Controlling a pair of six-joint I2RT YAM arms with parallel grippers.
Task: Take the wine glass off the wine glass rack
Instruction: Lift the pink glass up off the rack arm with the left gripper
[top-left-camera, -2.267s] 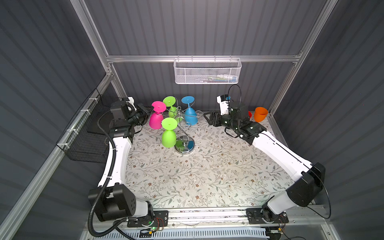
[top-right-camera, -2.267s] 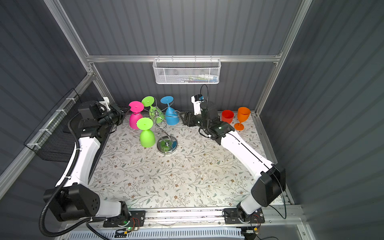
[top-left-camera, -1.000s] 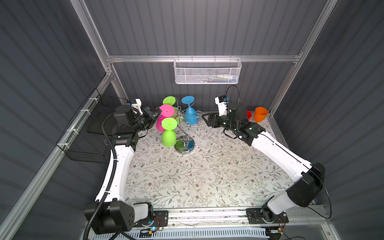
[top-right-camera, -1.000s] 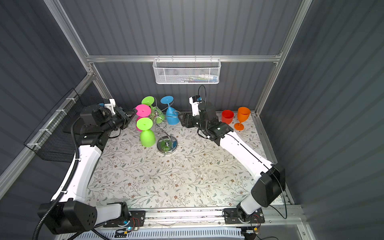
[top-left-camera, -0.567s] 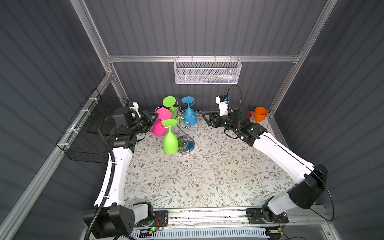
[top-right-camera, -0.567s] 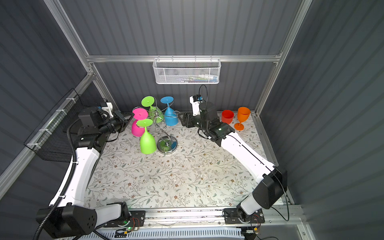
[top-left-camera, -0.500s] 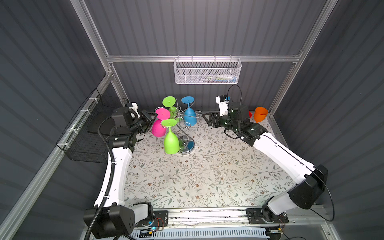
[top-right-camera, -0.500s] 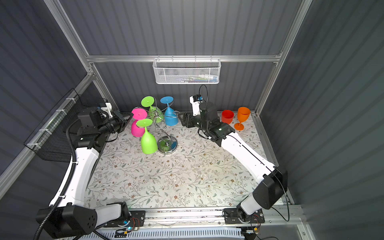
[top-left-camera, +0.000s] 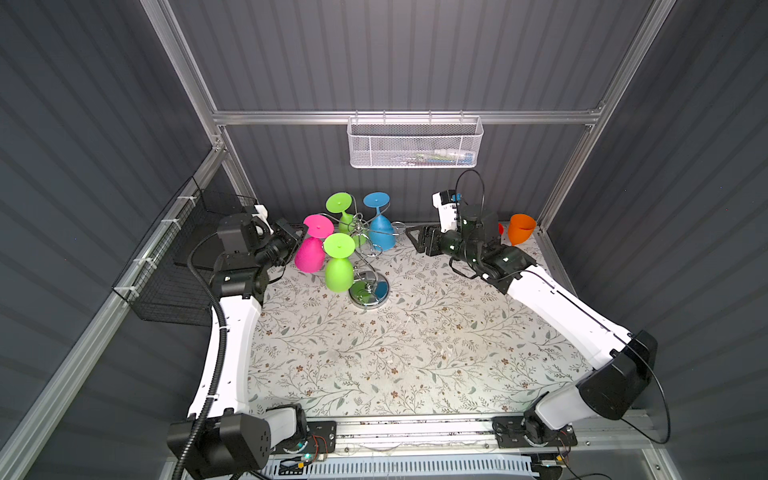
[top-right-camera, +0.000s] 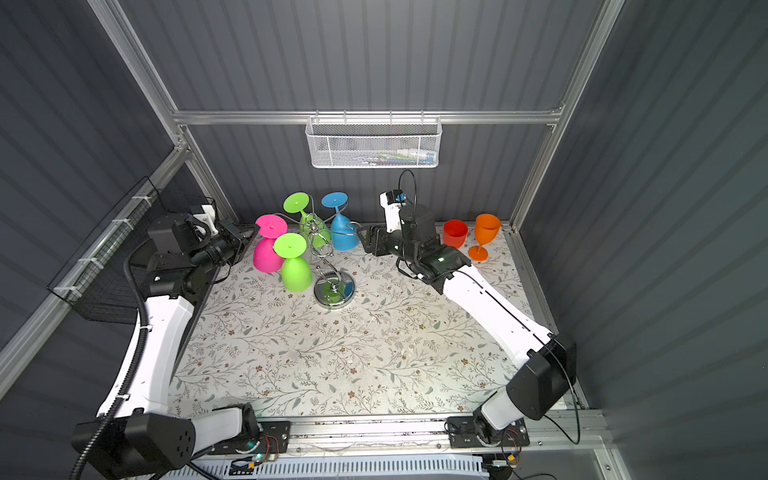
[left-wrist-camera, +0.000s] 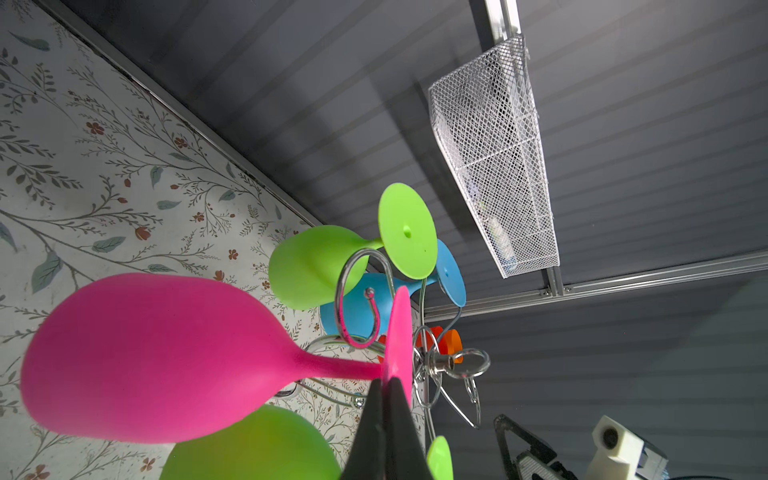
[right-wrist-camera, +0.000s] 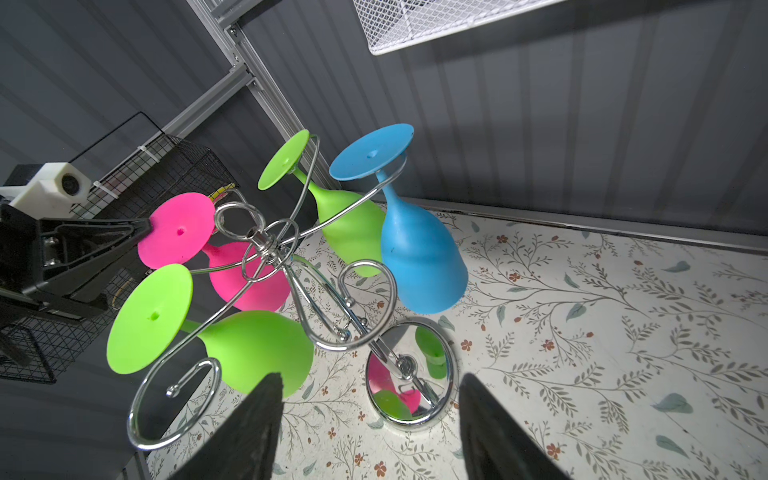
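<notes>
Fingers (left-wrist-camera: 372, 415) of the left gripper (left-wrist-camera: 385, 380) were pinched on the edge of the round foot of the pink wine glass (left-wrist-camera: 158, 357), which was held inverted and tilted, bowl downward. In both top views this glass sat just beside the left side of the wine glass rack (top-left-camera: 369, 291), which stood toward the back of the floral bench (top-left-camera: 415, 353). Whether its stem lay within a scroll arm could not be told. On the rack, hanging foot-up, were a near green wine glass (top-left-camera: 340, 270), a rear green wine glass (top-left-camera: 347, 220) and a blue wine glass (top-left-camera: 380, 235). The right gripper (right-wrist-camera: 370, 376) faced the rack from the right, fingers spread and empty. An orange wine glass (top-right-camera: 486, 230) and a red cup (top-right-camera: 455, 232) stood upright at the back right corner.
</notes>
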